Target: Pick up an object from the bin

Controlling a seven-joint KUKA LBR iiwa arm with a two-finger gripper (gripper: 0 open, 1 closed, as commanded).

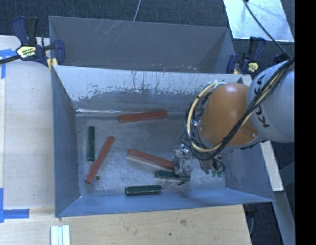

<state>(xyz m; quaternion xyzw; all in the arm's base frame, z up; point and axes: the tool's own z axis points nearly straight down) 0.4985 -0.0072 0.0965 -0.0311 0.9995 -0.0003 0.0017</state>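
Down near the front right of the grey bin (64, 152), the gripper (184, 173) sits low under the arm's orange cover (226, 117). It is at the right end of a short dark green stick (165, 174) and just beside the right end of a slanted red-brown stick (149, 160). Whether it is open or closed on either one cannot be told from this view. Another dark green stick (143, 190) lies near the front wall. A red-brown stick (142, 117) lies along the back. At the left, well apart, are a slanted red-brown stick (99, 159) and a dark green stick (91, 143).
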